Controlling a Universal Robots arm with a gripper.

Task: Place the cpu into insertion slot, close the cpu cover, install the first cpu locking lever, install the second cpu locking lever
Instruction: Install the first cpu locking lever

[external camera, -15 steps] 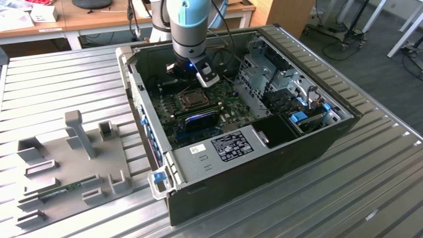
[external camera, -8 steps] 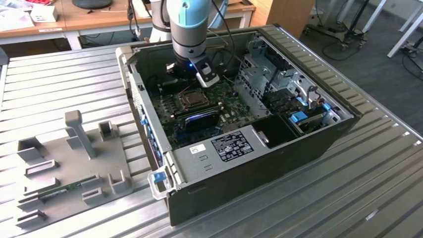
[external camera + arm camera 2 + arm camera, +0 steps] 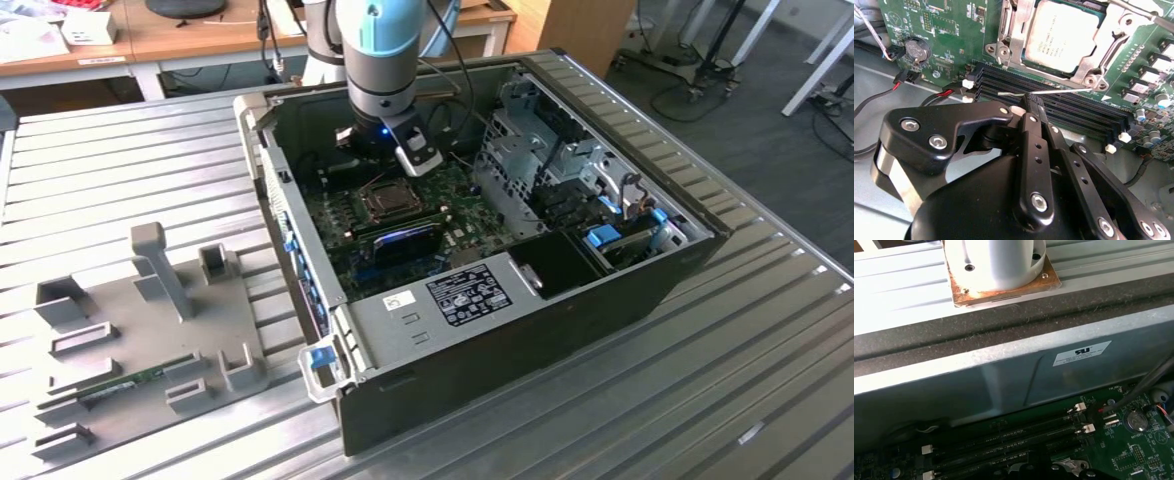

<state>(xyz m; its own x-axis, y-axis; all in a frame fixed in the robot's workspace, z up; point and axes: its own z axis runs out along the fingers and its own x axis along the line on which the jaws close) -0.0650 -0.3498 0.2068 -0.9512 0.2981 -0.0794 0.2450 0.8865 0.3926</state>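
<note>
As 1 cpu cover [image 3: 1015,30] frames 1 cpu [image 3: 1061,30], 1 tool [image 3: 1025,106] nearby

The cpu [image 3: 1061,31] lies on the motherboard [image 3: 949,30] inside the computer case [image 3: 534,345], memory slots [image 3: 1079,112] beside it, the hand [image 3: 1029,104] near them.

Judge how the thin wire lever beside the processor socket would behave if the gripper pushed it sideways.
The lever is a long, thin wire, so it would probably flex and spring back rather than stay stiff. Its bare, shiny metal looks slippery, so the gripper might slide off.
</note>
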